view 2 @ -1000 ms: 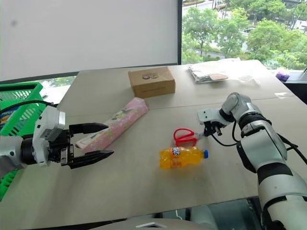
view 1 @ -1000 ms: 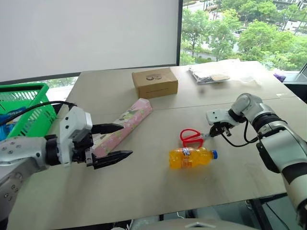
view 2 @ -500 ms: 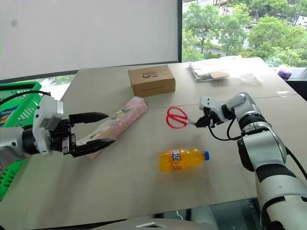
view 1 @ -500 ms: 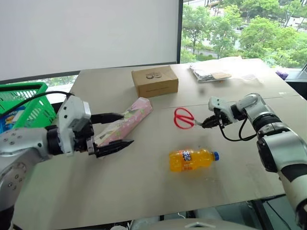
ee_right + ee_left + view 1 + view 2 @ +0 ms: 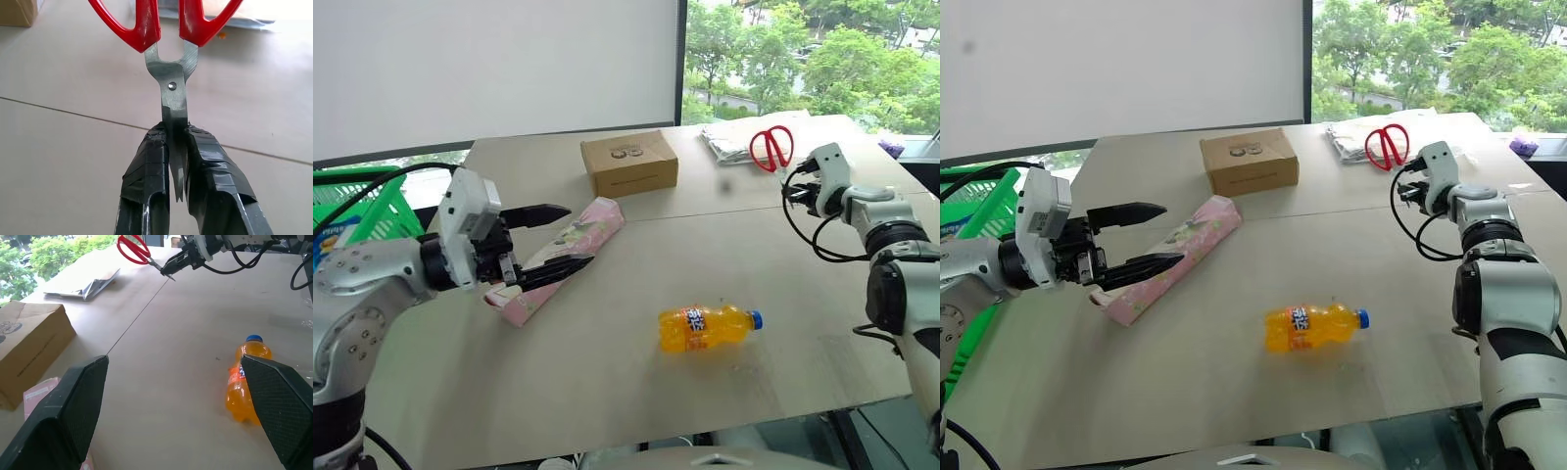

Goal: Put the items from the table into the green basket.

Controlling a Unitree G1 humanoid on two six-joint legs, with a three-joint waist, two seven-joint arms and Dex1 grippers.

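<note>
Clearly, the blades of the red-handled scissors (image 5: pixel 172 73) are clamped between the two taped black fingers (image 5: pixel 146 171) of the right gripper (image 5: pixel 800 188), with the red loops raised beyond the fingertips and held clear of the table (image 5: pixel 636 392), over its far right part. Just beyond the loops, a flat packet of papers (image 5: pixel 729 145) is seen lying on the far panel.

The fingers of the left gripper (image 5: pixel 553 240) are spread wide, nothing being held between them; one finger is set above and one beside the near end of the long pink floral box (image 5: pixel 563 257), though contact cannot be judged. The box is laid diagonally across the left part of the tabletop, its far end across the seam. A brown cardboard box (image 5: pixel 629 164) is placed beyond it on the far panel.

The orange soda bottle (image 5: pixel 707 326) is left lying on its side near the middle of the near panel, blue cap turned to the right. The green basket (image 5: pixel 357 211) is seen off the table's left edge, behind the left arm.
</note>
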